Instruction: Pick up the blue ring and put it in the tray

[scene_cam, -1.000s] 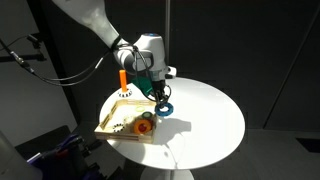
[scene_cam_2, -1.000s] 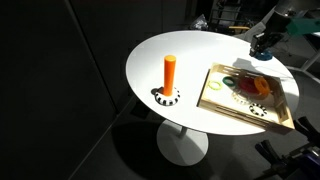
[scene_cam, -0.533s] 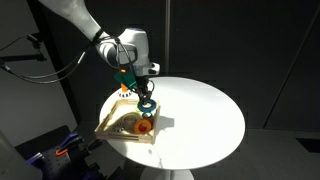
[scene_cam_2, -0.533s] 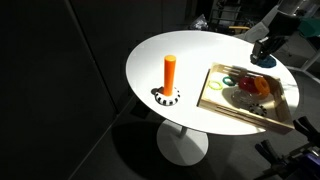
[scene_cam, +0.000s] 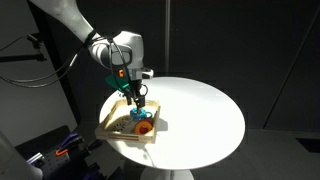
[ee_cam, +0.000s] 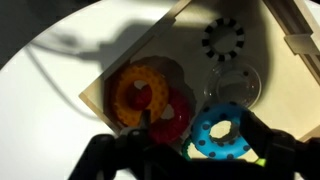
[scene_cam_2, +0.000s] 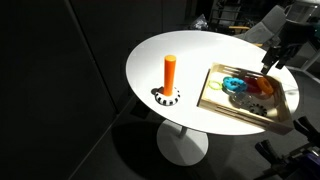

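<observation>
The blue ring (ee_cam: 218,138) lies flat on the floor of the light-wood tray (ee_cam: 180,50), beside a red ring (ee_cam: 140,95) and an orange ring. In the wrist view my gripper (ee_cam: 190,165) is open, its dark fingers (ee_cam: 275,150) spread to either side of the ring without touching it. In both exterior views the gripper (scene_cam: 136,103) (scene_cam_2: 270,62) hangs a little above the tray (scene_cam: 105,125) (scene_cam_2: 245,112), apart from the blue ring (scene_cam_2: 237,86) resting inside. In an exterior view the ring shows as a teal spot (scene_cam: 137,117) below the fingertips.
A black-and-white striped ring (ee_cam: 222,40) and a clear disc (ee_cam: 235,85) also lie in the tray. An orange cylinder (scene_cam_2: 170,72) stands upright on the round white table (scene_cam_2: 190,50), away from the tray. The tray sits near the table's edge.
The gripper carried the blue ring from beside the tray to over it, then opened. The ring now lies on the tray floor instead of hanging between the fingers.
</observation>
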Robot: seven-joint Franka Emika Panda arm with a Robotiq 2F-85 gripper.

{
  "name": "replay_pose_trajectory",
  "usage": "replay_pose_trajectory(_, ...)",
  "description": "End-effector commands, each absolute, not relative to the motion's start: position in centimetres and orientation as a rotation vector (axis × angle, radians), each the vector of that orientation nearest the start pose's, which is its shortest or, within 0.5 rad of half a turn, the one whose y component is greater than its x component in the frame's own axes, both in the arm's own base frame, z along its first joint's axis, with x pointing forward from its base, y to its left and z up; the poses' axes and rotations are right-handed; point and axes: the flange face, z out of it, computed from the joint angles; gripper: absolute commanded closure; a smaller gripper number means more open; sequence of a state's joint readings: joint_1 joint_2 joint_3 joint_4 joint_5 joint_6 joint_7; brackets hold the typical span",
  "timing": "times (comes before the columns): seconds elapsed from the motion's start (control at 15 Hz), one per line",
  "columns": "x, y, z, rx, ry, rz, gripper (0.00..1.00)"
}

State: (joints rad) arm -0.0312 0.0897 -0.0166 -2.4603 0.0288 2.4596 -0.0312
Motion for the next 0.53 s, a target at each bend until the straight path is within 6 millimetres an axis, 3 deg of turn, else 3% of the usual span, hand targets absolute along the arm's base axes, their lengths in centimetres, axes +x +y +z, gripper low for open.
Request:
replay_pose_trajectory(0.0,45.7,-3.7,28.2,-3.165,0.082,0.245,0.00)
replay_pose_trajectory(0.33,44.1,-6.0,31.6,-3.215,0.114,0.348,0.00)
replay_pose_trajectory(0.4,44.7,-5.2,29.9,-3.186,0.069,0.342,0.00)
replay_pose_trajectory(0.47,44.6,-5.4,30.4,-3.190,0.075,0.337,0.00)
